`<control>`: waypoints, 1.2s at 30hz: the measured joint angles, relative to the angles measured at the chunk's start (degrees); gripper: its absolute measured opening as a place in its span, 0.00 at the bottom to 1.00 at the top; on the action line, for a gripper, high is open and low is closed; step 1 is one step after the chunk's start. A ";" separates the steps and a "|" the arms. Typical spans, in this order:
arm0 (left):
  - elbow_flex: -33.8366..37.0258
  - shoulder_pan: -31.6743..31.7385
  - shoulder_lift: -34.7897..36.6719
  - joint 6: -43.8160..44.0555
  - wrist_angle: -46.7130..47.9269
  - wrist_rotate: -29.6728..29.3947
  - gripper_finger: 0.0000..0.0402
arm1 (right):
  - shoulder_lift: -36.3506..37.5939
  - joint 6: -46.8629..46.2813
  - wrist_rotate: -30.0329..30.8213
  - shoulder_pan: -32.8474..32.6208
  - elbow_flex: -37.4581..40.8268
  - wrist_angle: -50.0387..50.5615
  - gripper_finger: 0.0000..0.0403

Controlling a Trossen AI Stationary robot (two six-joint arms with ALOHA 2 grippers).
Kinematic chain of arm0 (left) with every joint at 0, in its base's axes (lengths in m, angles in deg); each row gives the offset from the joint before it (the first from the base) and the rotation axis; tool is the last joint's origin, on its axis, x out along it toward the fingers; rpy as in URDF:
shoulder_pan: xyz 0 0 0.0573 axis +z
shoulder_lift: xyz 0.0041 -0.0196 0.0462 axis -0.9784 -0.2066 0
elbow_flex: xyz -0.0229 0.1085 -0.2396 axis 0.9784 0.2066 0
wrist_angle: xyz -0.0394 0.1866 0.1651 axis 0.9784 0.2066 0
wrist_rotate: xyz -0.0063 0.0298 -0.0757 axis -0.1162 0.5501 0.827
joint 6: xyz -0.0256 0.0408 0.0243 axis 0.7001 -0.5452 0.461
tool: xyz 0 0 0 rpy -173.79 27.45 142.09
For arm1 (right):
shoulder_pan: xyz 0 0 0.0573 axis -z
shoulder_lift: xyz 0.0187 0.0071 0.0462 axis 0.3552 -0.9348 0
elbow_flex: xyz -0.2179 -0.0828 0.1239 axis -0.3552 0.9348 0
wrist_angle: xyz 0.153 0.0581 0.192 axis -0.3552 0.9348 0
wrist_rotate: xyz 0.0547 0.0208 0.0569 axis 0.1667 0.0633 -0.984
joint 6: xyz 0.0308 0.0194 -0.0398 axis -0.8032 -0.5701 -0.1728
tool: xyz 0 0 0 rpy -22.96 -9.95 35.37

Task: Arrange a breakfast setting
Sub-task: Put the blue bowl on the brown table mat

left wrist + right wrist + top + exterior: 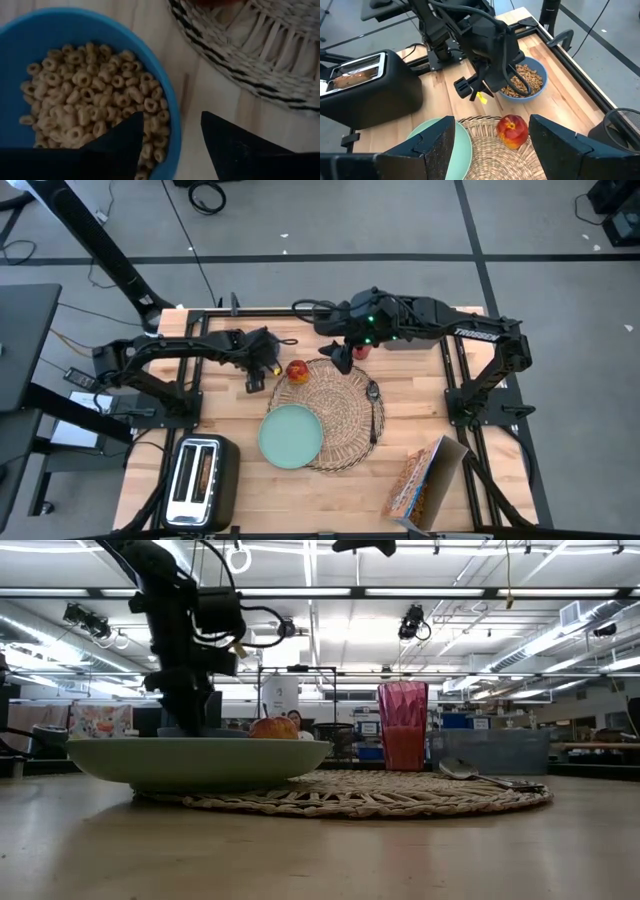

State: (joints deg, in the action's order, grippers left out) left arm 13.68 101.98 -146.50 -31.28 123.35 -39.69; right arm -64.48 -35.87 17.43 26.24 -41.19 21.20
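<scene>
The blue bowl (75, 30) of cereal rings stands on the table left of the round wicker placemat (340, 415). My left gripper (171, 114) is open above the bowl, straddling the side of its rim nearest the placemat. A red apple (297, 370) lies on the placemat's far left edge. The teal plate (291, 436) rests partly on its near left edge, and the dark spoon (374, 405) lies on its right side. The red cup (361, 350) stands at the placemat's far edge. My right gripper (492, 150) hangs open, high above that far edge, holding nothing. My left gripper comes from above, pointing steeply down. One finger (120, 145) is over the cereal inside the bowl and the other (235, 145) is outside its wall, with the rim (172, 125) between them. Whether either finger touches the bowl, I cannot tell.
A silver toaster (200, 480) holding toast stands at the near left corner. The orange cereal box (425, 480) stands open at the near right. Dark frame rails (455, 370) run along the table's sides.
</scene>
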 joint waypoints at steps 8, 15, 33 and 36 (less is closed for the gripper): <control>0.12 -0.56 -0.82 -3.16 -0.43 -0.07 0.35 | 0.24 0.04 -0.06 -0.61 0.02 -0.52 0.64; 0.12 -1.03 -0.82 -6.10 -0.45 -0.08 0.18 | 0.41 -0.31 -0.44 -0.74 0.03 -0.61 0.64; -1.50 -2.20 -0.80 -3.65 4.11 -1.77 0.03 | 12.02 0.19 -0.11 -0.88 0.04 2.13 0.64; -4.21 -3.19 -0.80 -3.54 8.03 -1.89 0.03 | 13.44 0.00 0.28 -0.88 0.04 4.20 0.64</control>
State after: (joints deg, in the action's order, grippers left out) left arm 9.47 98.79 -147.30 -34.82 131.38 -41.59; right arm -51.04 -35.87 17.71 25.37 -41.15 25.40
